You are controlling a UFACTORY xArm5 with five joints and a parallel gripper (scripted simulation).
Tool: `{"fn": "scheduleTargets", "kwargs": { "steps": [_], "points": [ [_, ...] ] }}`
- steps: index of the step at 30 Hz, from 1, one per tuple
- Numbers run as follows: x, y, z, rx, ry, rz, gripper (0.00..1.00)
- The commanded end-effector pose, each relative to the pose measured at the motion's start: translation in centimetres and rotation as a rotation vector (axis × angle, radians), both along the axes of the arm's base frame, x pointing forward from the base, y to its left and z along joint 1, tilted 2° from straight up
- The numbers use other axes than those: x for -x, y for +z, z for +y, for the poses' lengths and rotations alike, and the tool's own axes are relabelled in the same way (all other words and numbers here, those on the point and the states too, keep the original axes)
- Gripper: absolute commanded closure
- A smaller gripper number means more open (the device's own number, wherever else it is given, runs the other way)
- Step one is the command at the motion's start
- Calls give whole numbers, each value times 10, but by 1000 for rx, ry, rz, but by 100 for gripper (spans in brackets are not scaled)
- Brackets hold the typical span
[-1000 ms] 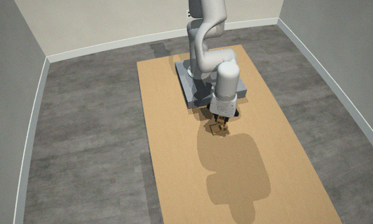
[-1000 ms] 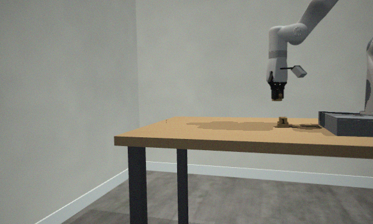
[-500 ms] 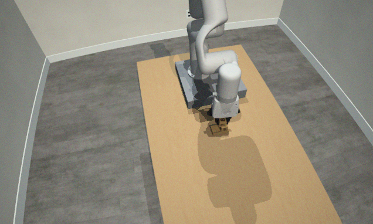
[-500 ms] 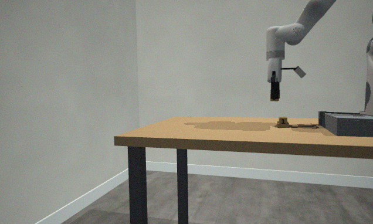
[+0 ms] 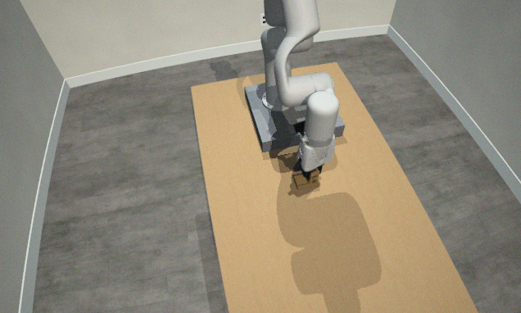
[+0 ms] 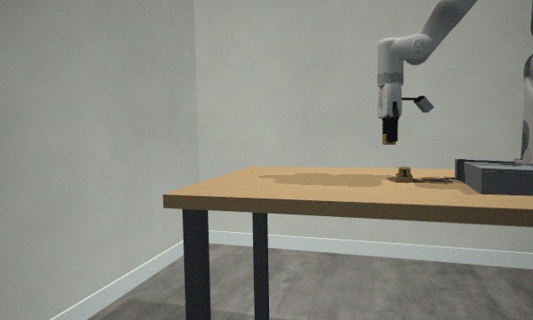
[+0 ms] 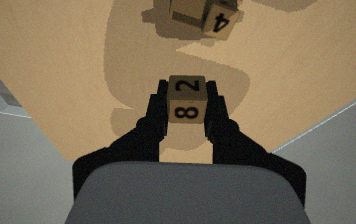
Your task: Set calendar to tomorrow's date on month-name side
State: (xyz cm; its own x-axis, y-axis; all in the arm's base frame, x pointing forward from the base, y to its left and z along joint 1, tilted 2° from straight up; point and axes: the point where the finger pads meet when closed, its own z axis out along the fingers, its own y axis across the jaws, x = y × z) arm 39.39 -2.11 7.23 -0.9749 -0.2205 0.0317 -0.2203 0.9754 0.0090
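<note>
Grey walls and a dark floor surround your wooden table [image 6: 293,192], where the tray [image 6: 404,178] lies flat near the arm's base plate [image 5: 262,140], one cube [image 7: 216,20] standing in it (a 4 showing). Your gripper [image 7: 186,116], well above the tray, is clamped partway on the other cube [image 7: 187,99], its 2 and 8 faces toward the wrist camera.

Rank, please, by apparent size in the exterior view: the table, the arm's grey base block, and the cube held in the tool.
1. Table
2. Grey base block, partly cut off by the frame
3. Held cube, mostly hidden between the fingers
</note>
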Motion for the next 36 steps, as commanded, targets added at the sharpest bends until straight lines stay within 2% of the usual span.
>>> {"fn": "scheduleTargets", "kwargs": {
  "steps": [1, 5, 7, 20, 22, 24, 29, 36],
  "points": [
    [-5, 1, 0, -5, 174, -2, 71],
    [-6, 1, 0, -7, 234, -3, 71],
    [-9, 0, 1, -11, 345, -3, 71],
    [-17, -1, 1, -23, 718, -3, 71],
    [-17, -1, 1, -23, 718, -3, 71],
    [-20, -1, 2, -26, 831, -3, 71],
    [-22, -1, 2, -30, 942, -3, 71],
    [-27, -2, 2, -37, 1180, -4, 71]
  ]
}}
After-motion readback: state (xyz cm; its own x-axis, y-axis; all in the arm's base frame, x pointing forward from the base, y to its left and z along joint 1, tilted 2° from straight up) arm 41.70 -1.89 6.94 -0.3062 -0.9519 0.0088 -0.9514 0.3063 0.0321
